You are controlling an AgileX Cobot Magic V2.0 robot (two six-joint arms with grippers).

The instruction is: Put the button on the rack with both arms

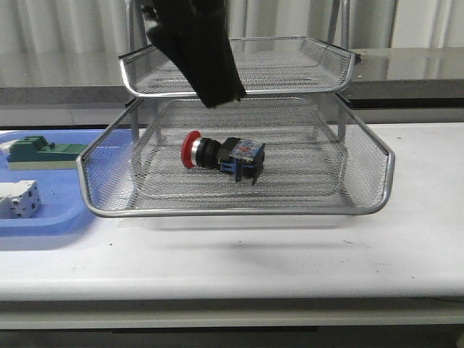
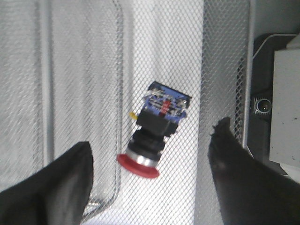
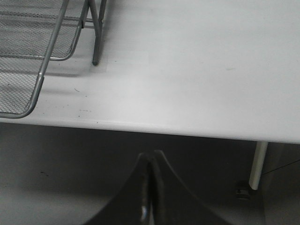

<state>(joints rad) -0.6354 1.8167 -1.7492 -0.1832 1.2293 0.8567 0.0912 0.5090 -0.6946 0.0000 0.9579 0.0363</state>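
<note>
The button, with red cap, black body and blue rear block, lies on its side in the lower visible tier of the silver wire-mesh rack. It also shows in the left wrist view, red cap toward the fingers. My left gripper hangs above the button, in front of the upper tier; its fingers stand wide apart, open and empty. My right gripper is shut and empty, off the table's front edge, near the rack's corner.
A flat blue tray at the left holds a green block part and a white boxy part. A rack leg stands on the white table. A grey box lies beyond the rack wall.
</note>
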